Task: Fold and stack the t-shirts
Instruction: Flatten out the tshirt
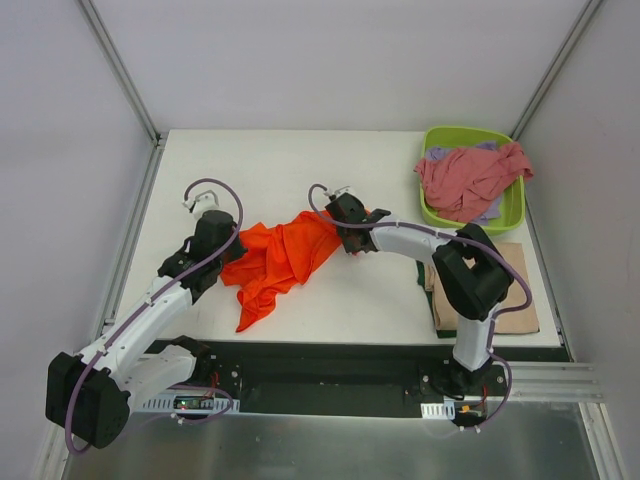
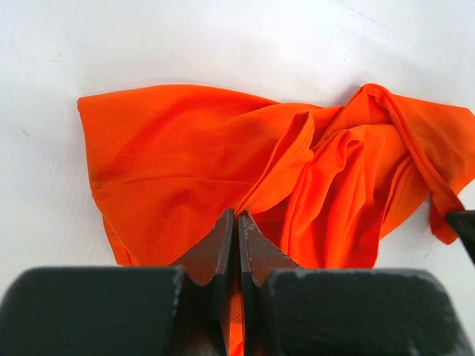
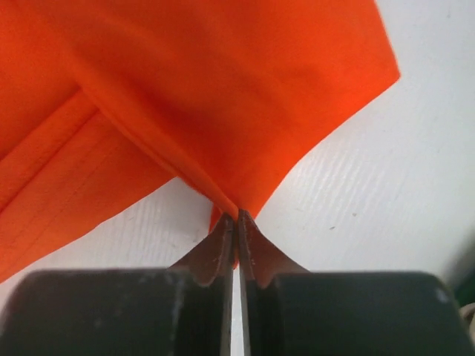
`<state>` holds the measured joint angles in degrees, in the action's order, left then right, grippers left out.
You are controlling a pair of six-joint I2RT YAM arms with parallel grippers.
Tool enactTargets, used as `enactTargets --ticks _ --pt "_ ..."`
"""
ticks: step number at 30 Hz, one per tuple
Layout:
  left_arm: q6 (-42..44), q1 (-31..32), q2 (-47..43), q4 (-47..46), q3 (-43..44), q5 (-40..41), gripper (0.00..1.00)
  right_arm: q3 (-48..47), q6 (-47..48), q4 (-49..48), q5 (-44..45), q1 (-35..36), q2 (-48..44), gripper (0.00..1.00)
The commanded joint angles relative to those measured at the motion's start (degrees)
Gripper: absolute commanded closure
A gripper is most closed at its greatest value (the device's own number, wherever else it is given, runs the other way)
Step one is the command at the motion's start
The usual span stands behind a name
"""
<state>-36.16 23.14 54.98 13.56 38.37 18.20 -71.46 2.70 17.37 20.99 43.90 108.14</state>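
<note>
I can read no text, label, brand, number or sign in any of my views. The small board [image 1: 193, 402] by my left arm's base, at 7 o'clock in the top view, is too small to show any print.
</note>
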Motion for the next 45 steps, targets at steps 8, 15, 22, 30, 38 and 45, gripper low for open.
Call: enactTargets --ticks 8,15,22,30,38,45 --pt "4.3 -0.6 -5.5 5.4 8.1 11.0 1.00 -0.1 7.3 6.4 14.7 -2.8 -16.8 1.00" --pt "8.0 -0.6 -14.2 7.0 17.0 14.7 1.00 -1.3 15.0 8.4 18.7 -2.9 -36.3 1.00" --pt "11.4 -0.6 -20.4 7.0 29.3 8.3 1.00 -9.6 16.7 14.4 4.9 -2.8 -53.5 1.00" --pt "16.1 -0.6 -20.7 7.1 48.8 -6.5 1.00 -25.0 15.0 22.1 -14.6 -2.6 -61.4 1.00" --pt "18.7 -0.7 -18.6 7.0 66.1 -20.2 1.00 -37.1 12.5 24.3 -37.3 -2.7 -62.2 1.00" --pt "22.5 -0.9 -12.1 7.0 70.4 -20.0 1.00 -37.7 12.7 21.6 -30.5 -2.9 -59.9 1.00"
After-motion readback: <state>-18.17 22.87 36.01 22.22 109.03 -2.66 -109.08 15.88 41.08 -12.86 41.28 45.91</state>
